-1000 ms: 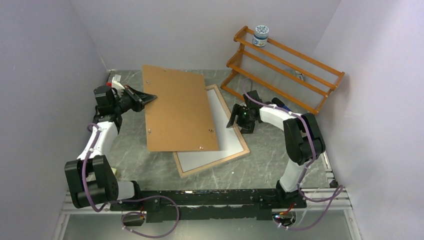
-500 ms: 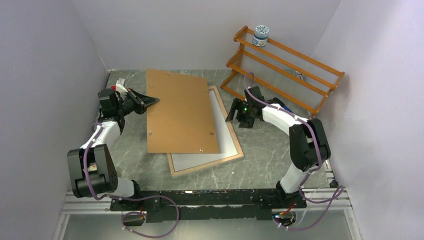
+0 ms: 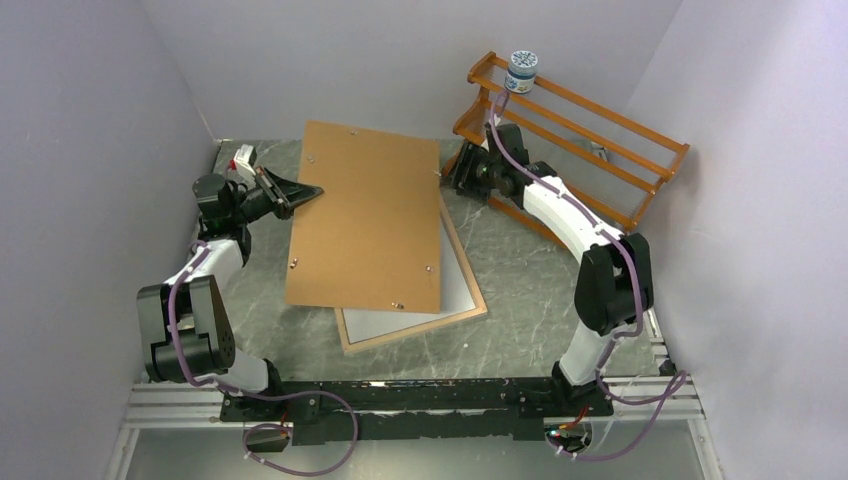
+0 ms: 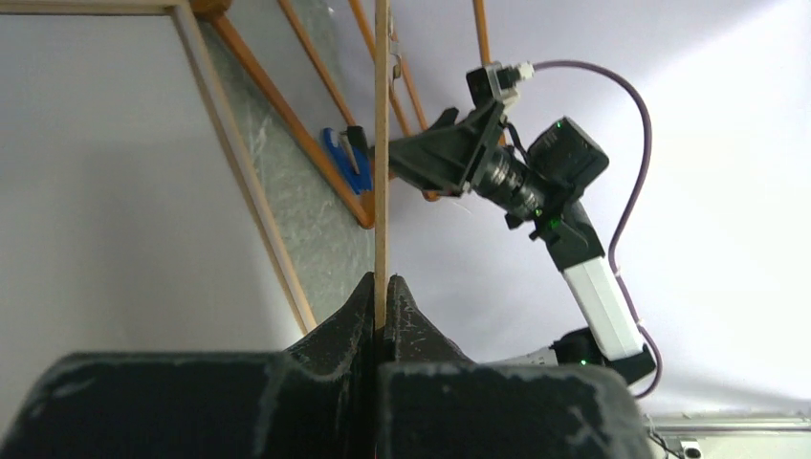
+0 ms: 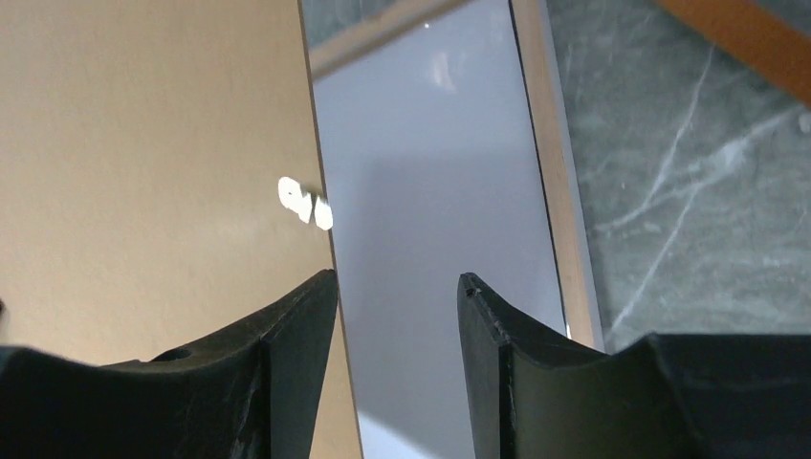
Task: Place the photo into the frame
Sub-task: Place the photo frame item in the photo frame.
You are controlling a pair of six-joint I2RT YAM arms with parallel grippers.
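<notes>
From above, the left gripper holds the brown backing panel by its left edge, over the frame lying on the table. The photo sits white side up inside the frame. In the left wrist view, the jaws pinch the panel's thin edge. In the right wrist view, the right gripper has its jaws apart and empty beside the panel's edge.

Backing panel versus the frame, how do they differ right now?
The backing panel is plain brown board; the frame shows white inside a light wood rim. The backing panel is raised, its edge pinched in the shut left gripper; the frame lies flat on the table. The backing panel sits above, hiding much of the frame. Both are large flat rectangles.
</notes>
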